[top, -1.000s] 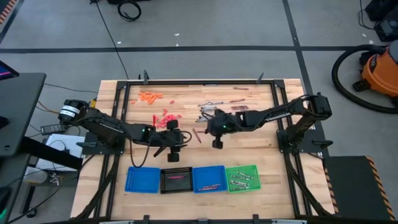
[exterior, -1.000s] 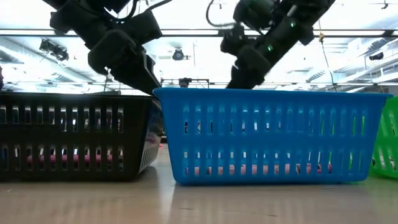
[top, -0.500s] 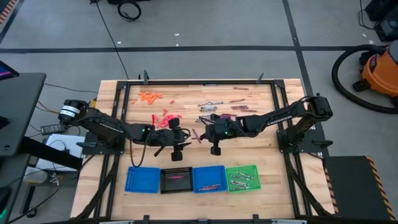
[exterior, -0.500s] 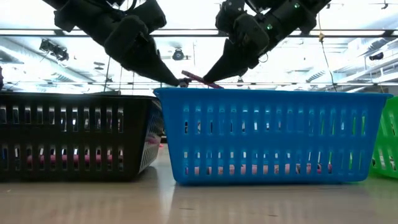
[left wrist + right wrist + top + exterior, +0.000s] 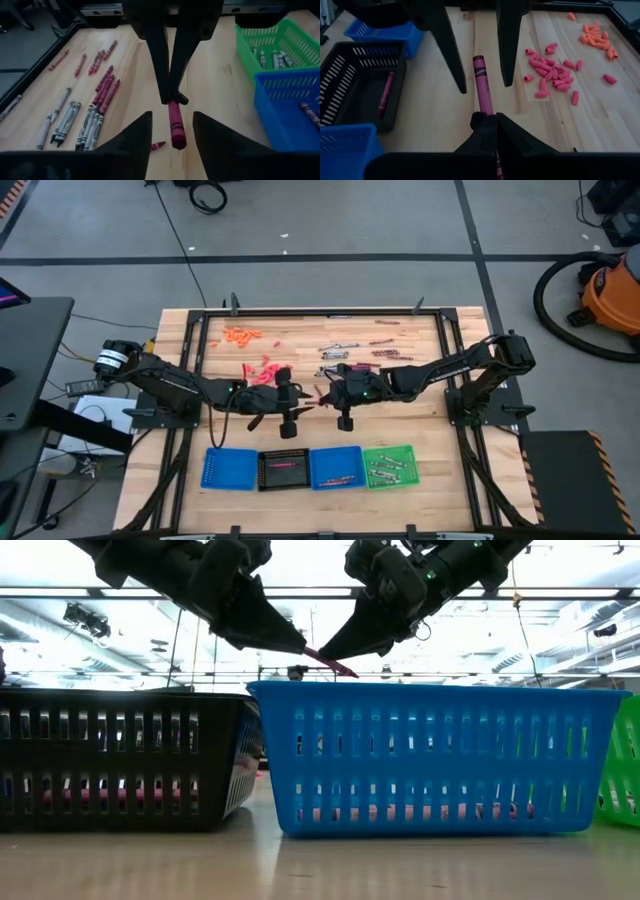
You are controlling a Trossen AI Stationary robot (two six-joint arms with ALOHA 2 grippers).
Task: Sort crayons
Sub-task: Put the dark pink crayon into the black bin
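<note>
Your desk (image 5: 420, 430) is pale butcher-block wood, planked, satin finish. Trays look like slotted moulded plastic: black tray (image 5: 120, 755) and blue tray (image 5: 440, 755), slightly glossy. Magenta crayon (image 5: 482, 92) has a matt paper wrapper, waxy tip. Both hands' fingers (image 5: 157, 55) are matt black, smooth.

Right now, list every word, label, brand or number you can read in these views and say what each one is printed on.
No text can be read in any view.
magenta crayon, held by the right gripper: dark wrapper marks near its tip, too blurred to read.
grey crayons on the table: dark label bands, too small to read.
left gripper, trays: no lettering shows.
</note>
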